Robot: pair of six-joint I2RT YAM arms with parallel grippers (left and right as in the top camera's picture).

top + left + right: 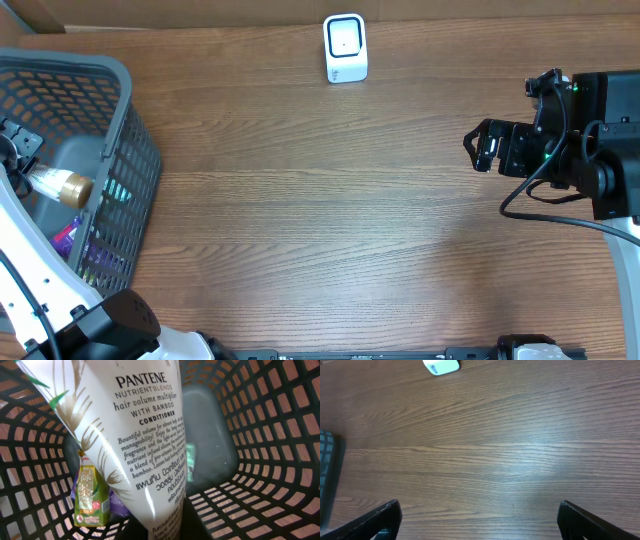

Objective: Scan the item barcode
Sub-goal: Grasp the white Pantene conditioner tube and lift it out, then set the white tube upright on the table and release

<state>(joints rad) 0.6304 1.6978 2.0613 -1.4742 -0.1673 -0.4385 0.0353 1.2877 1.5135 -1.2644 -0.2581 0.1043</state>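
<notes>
One Pantene conditioner tube [145, 450], white with a gold cap, is clamped in the closed left jaws inside the grey mesh basket [115, 130], label toward the wrist camera. Beyond the left jaws, a green packet [90, 495] lies beside the tube. Right jaws stand wide open, gripping nothing, over the worktop [320, 220]. White scanner [345, 47] sits well ahead of them.

White Pantene conditioner tube [150, 445] in basket [270, 435]

The conditioner tube [150, 450] reads "PANTENE NUTRIENT BLENDS".
</notes>
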